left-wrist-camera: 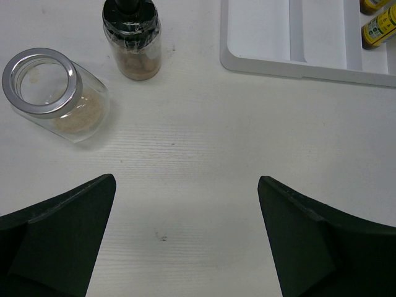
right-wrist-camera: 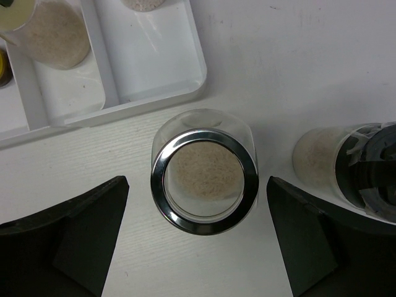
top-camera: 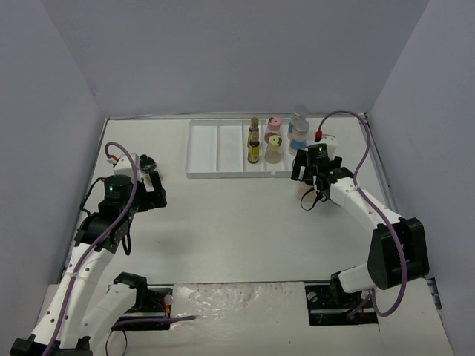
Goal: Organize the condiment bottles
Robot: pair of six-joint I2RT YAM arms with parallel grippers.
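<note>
Right hand [right-wrist-camera: 197,183] stood wide, straddling the silver-rimmed jar [right-wrist-camera: 204,162] on the worktop [right-wrist-camera: 309,62]. An off-centre closure risked tipping it against the black-capped bottle [right-wrist-camera: 346,167] just beside.

The white table [top-camera: 237,222] carries a divided tray [top-camera: 211,148] and loose jars [left-wrist-camera: 55,93].

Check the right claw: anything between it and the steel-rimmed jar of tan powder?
Nothing visible. In the right wrist view the steel-rimmed jar sits centred in the gap of the open right claw, with bare table on both sides. A black-capped jar stands close to one finger, and the tray corner lies beyond.
</note>
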